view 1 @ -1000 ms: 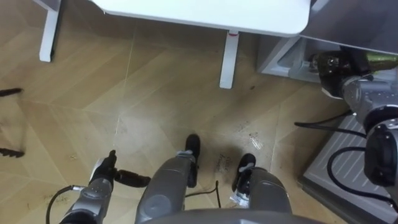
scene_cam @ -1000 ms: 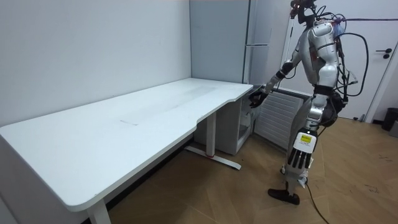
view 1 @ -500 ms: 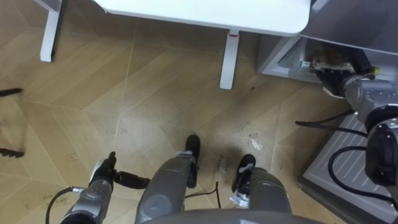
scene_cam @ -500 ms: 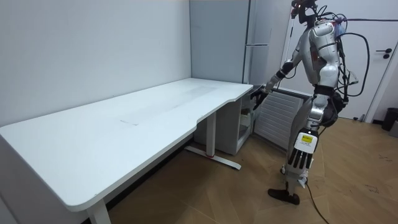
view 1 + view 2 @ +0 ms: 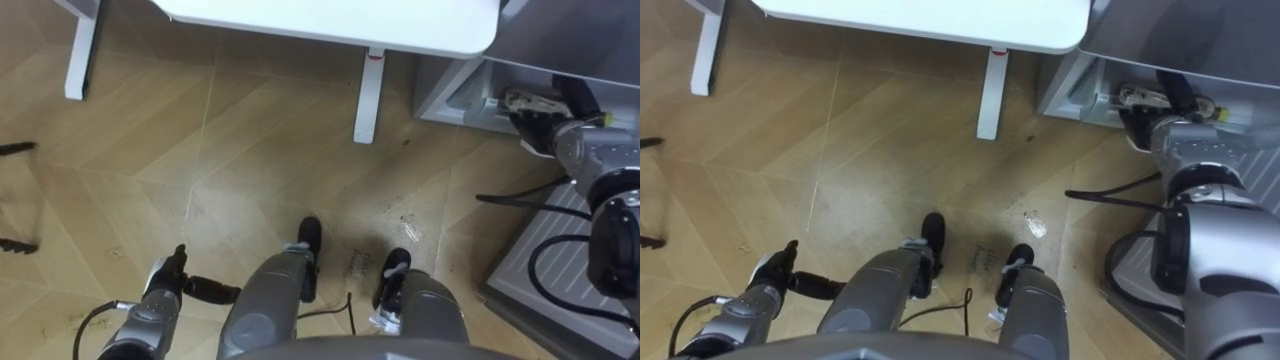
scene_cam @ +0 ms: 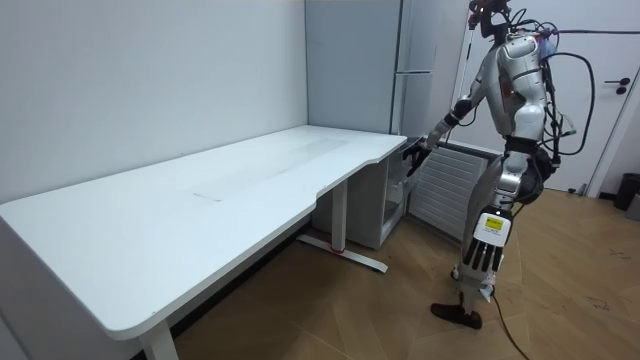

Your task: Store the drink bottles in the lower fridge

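The lower fridge compartment (image 5: 455, 95) stands open at the upper right, just beyond the white table (image 5: 330, 25). My right hand (image 5: 530, 103) is stretched out at its opening, over the grey inner edge. I can make out a bottle with a pale label and a yellow-green end at the hand. In the room view I stand upright on the wood floor beside the table's end, facing the fridge (image 6: 350, 60), with my right hand (image 6: 413, 152) held out at the table's corner. My left hand (image 5: 170, 275) hangs open and empty low at my side.
A white table leg (image 5: 368, 95) stands on the floor between me and the fridge; another leg (image 5: 78, 50) is at the far left. A grey ribbed panel (image 5: 540, 260) lies low on my right. Dark objects (image 5: 15, 148) poke in at the left edge.
A second ago a dark bottle with a gold-green part showed at my right hand; now it still shows there, its pale label in view. The hand has turned slightly at the fridge opening. The left hand kept still.
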Available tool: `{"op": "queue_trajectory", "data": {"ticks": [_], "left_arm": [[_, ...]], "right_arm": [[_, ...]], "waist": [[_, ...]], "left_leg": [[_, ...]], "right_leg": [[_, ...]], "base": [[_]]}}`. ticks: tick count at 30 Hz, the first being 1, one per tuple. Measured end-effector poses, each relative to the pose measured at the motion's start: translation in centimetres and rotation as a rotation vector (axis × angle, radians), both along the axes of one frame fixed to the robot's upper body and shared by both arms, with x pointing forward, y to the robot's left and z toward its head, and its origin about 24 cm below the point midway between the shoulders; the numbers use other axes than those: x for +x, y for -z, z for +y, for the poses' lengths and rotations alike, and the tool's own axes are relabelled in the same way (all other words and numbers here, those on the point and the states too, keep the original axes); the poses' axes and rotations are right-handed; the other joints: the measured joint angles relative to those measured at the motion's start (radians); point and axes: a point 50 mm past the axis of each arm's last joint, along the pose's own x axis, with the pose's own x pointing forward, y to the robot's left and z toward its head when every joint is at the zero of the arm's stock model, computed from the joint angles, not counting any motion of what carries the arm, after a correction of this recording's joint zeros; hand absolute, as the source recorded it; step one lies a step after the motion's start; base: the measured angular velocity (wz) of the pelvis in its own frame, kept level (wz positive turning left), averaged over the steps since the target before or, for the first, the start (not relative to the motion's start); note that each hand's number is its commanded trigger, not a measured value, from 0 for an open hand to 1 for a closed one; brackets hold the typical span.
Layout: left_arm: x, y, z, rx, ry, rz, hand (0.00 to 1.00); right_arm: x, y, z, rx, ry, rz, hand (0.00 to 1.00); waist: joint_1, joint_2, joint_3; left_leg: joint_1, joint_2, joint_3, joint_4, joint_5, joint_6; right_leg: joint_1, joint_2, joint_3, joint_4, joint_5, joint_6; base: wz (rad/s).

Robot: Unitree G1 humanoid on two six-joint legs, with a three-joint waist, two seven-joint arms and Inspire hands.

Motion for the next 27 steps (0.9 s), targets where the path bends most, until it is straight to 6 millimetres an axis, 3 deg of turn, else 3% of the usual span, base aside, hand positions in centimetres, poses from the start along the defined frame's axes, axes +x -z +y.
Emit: {"op": "queue_trajectory", "data": {"ticks": [7,12,15,16,17,18,20,24,26,27], "left_arm": [[-1.0,0.3,0.3,0.006,-0.011,0.037,0.00],[-2.0,0.5,0.7,0.011,-0.021,0.067,0.00],[-2.5,0.5,0.8,0.011,-0.021,0.077,0.00],[-2.6,0.6,0.8,0.010,-0.021,0.079,0.00],[-2.8,0.6,0.8,0.008,-0.021,0.083,0.00],[-2.9,0.6,0.8,0.007,-0.021,0.086,0.00],[-3.4,0.7,0.9,0.007,-0.023,0.096,0.00],[-3.9,0.7,1.1,0.010,-0.025,0.103,0.00],[-4.7,0.8,1.4,0.010,-0.059,0.105,0.00],[-5.0,0.7,1.5,0.012,-0.070,0.107,0.00]], "right_arm": [[-0.5,0.5,0.0,-0.034,-0.044,0.011,0.00],[-2.6,2.4,-0.8,-0.099,-0.076,0.098,0.00],[-4.0,3.2,-1.6,-0.142,-0.080,0.119,0.00],[-4.9,3.7,-2.1,-0.168,-0.076,0.136,0.00],[-5.7,4.1,-2.6,-0.192,-0.074,0.158,0.00],[-5.9,4.2,-2.7,-0.206,-0.078,0.169,0.00],[-7.2,4.8,-3.2,-0.260,-0.107,0.211,0.00],[-10.1,6.4,-3.8,-0.343,-0.170,0.300,0.00],[-12.8,7.8,-4.0,-0.390,-0.241,0.396,0.00],[-13.4,8.2,-4.0,-0.392,-0.249,0.418,0.00]], "waist": [[-0.001,0.001,-0.0003],[-0.006,0.002,-0.0012],[-0.038,0.003,-0.0037],[-0.042,0.000,-0.0061],[-0.049,0.002,-0.0139],[-0.053,0.003,-0.0152],[-0.069,0.004,-0.0333],[-0.082,0.005,-0.0449],[-0.088,0.000,-0.0555],[-0.088,-0.001,-0.0569]], "left_leg": [[0.040,0.001,-0.003,-0.006,0.000,0.000],[0.128,0.006,-0.015,-0.040,-0.001,-0.001],[0.163,0.005,-0.020,-0.051,-0.002,-0.001],[0.178,0.006,-0.021,-0.054,-0.003,0.000],[0.193,0.007,-0.021,-0.057,-0.006,0.000],[0.204,0.007,-0.021,-0.060,-0.007,0.001],[0.250,0.007,-0.017,-0.079,-0.010,0.000],[0.340,0.009,-0.013,-0.112,-0.020,-0.004],[0.377,0.011,-0.012,-0.126,-0.025,-0.010],[0.384,0.012,-0.012,-0.127,-0.027,-0.012]], "right_leg": [[0.046,0.003,-0.006,-0.015,0.000,0.001],[0.161,0.017,-0.032,-0.092,0.010,0.007],[0.220,0.021,-0.057,-0.133,0.018,0.012],[0.243,0.025,-0.060,-0.153,0.025,0.014],[0.266,0.030,-0.060,-0.167,0.032,0.016],[0.280,0.033,-0.060,-0.179,0.036,0.017],[0.329,0.037,-0.058,-0.209,0.042,0.019],[0.415,0.045,-0.055,-0.254,0.045,0.022],[0.455,0.051,-0.055,-0.286,0.045,0.022],[0.462,0.052,-0.055,-0.286,0.044,0.022]], "base": [[0.01],[0.09],[0.18],[0.04],[0.00],[-0.07],[-0.05],[-0.06],[-0.05],[0.00]]}}
